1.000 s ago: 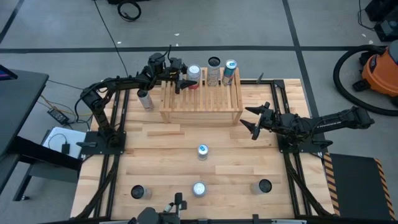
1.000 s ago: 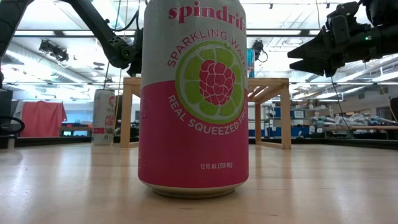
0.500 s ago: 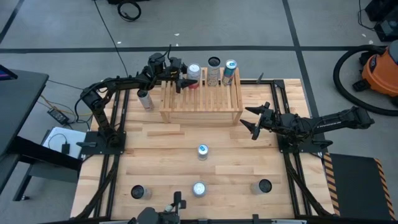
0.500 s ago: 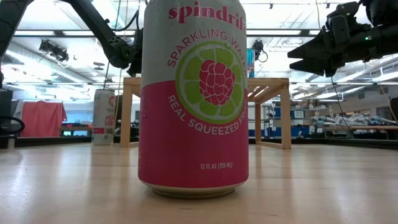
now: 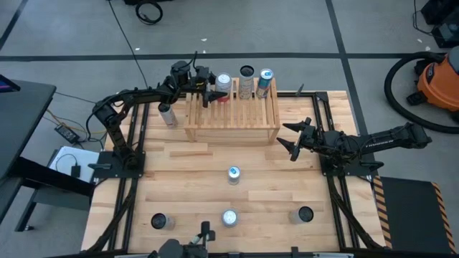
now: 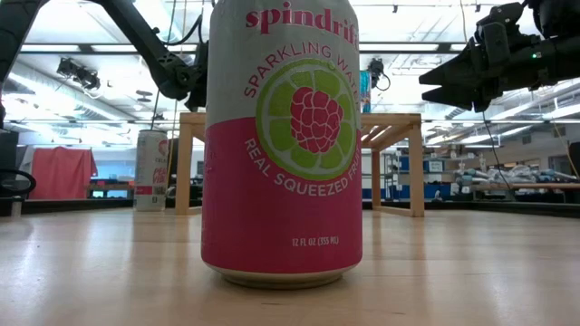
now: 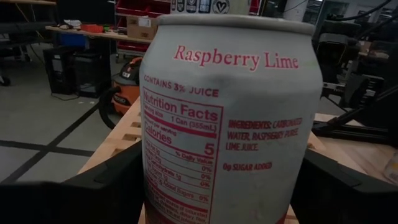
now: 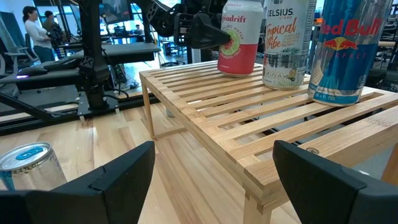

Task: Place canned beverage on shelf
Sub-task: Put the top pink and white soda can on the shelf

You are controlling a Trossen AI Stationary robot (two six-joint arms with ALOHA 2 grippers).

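A white-and-pink Spindrift can (image 5: 223, 85) stands upright on the far left of the pale slatted wooden shelf (image 5: 231, 118). My left gripper (image 5: 212, 87) is shut on it. The can fills the left wrist view (image 7: 230, 112) and shows on the slats in the right wrist view (image 8: 242, 37). A Celsius can (image 8: 286, 40) and a Red Bull can (image 8: 345, 50) stand beside it on the shelf top. My right gripper (image 5: 292, 143) is open and empty, above the table by the shelf's near right corner. My left gripper pinches the Spindrift can's round side wall (image 7: 152, 168) between its two fingers, about mid-height. The fingers (image 8: 208, 34) come level from the table's left side. The can stands upright with its bottom on the shelf's slats (image 8: 236, 78).
A white can (image 5: 167, 115) stands on the table left of the shelf. Several more cans stand on the near half of the table, one (image 5: 234, 174) at the middle and one (image 6: 283, 136) right in front of the low camera. People are at desks beyond the table (image 8: 37, 31).
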